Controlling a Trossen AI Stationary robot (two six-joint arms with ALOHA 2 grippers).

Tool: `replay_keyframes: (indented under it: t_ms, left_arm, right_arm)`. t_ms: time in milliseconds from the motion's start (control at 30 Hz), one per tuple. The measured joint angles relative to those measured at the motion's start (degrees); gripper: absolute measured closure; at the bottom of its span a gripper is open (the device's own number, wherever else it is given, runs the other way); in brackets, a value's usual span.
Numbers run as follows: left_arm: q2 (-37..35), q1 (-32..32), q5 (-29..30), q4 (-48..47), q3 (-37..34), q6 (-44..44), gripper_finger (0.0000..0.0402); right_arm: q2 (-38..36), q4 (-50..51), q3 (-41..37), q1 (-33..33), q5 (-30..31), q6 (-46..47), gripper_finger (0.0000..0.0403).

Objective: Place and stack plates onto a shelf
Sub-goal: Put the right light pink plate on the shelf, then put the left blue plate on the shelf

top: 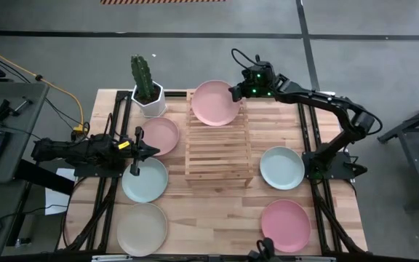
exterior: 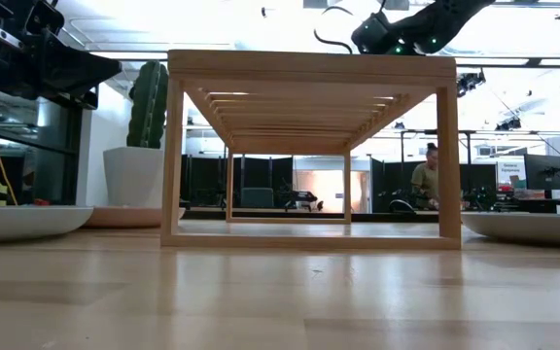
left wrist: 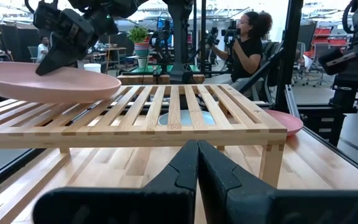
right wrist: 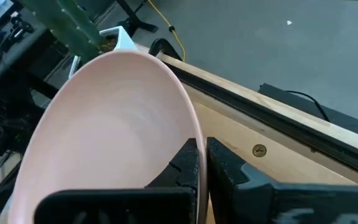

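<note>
The light-wood slatted shelf (top: 217,149) stands mid-table. My right gripper (top: 233,92) is over its far end, shut on a pink plate (top: 214,102) that hangs tilted over the far slats (left wrist: 73,106); whether it touches them I cannot tell. My left gripper (top: 148,151) is shut and empty, raised left of the shelf, fingers (left wrist: 197,163) pointing at it, between a second pink plate (top: 159,135) and a mint plate (top: 144,180). A beige plate (top: 142,228), another mint plate (top: 281,167) and a third pink plate (top: 285,225) lie flat on the table. My right gripper pinches the pink plate's rim (right wrist: 191,134) on the plate's right-hand edge, one finger (right wrist: 185,163) on the upper face and the other (right wrist: 224,163) on the outer side. It comes slanting down from the table's far right. The plate is tilted, its gripped side higher.
A white pot with a cactus (top: 147,89) stands at the far edge, left of the shelf. Black frame rails (top: 308,138) run along both table sides. People and equipment (left wrist: 247,43) show in the room beyond. Bare slats (top: 218,161) cover the shelf's near half.
</note>
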State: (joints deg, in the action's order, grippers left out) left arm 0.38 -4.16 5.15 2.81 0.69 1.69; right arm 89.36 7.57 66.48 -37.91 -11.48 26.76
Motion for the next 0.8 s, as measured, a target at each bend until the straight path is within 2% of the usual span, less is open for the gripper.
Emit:
replay_keyframes:
  t_ms: [100,333,800]
  left_arm:
    - [0.0,0.0,0.0,0.0,0.0,0.0,0.0401]
    - [0.0,0.0,0.0,0.0,0.0,0.0,0.0402]
    - [0.0,0.0,0.0,0.0,0.0,0.0,0.0401]
  right_arm:
    - [0.0,0.6,0.0,0.0,1.8,0.0,0.0403]
    - [0.0,1.3,0.0,0.0,2.0,-0.1,0.0395]
    - [0.0,-0.5,0.0,0.0,6.9,-0.3,0.0295]
